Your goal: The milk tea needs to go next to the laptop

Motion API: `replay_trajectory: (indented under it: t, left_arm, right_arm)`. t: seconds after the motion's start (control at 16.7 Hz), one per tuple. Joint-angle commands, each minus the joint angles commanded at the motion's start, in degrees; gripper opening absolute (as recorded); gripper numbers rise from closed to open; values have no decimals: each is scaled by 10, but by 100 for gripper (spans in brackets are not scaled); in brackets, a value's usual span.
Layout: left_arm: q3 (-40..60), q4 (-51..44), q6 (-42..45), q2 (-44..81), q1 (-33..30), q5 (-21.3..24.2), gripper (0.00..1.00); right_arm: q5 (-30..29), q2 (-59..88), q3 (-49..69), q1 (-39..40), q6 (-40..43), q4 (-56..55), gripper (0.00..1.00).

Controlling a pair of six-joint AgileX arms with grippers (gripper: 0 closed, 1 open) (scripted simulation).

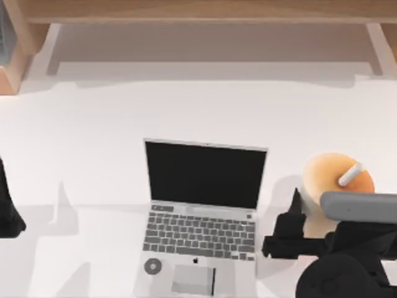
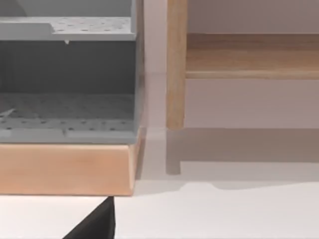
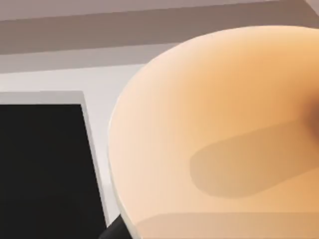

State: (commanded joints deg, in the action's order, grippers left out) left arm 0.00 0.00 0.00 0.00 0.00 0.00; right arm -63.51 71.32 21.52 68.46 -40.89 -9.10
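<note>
Because the milk tea [image 1: 335,177] belongs beside the open laptop [image 1: 201,217], the right gripper [image 1: 310,214] sits against its near side, finger spacing indiscernible.

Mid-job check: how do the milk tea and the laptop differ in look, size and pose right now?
The milk tea is round and orange-tan with a white straw; the laptop is rectangular, silver, with a black screen. The milk tea is far smaller than the laptop. The milk tea has the right claw by it; nothing touches the open laptop. Both are over the white table, the cup to the laptop's right.
</note>
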Motion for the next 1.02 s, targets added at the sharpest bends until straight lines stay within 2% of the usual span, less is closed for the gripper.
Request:
replay_trajectory:
  t: [0.36, 1.02]
  left_arm:
    - [0, 0, 0, 0, 0, 0, 100]
    - [0, 0, 0, 0, 0, 0, 100]
  right_arm:
    - [11, 14, -11, 6, 6, 8, 0]
    - [11, 14, -11, 6, 6, 8, 83]
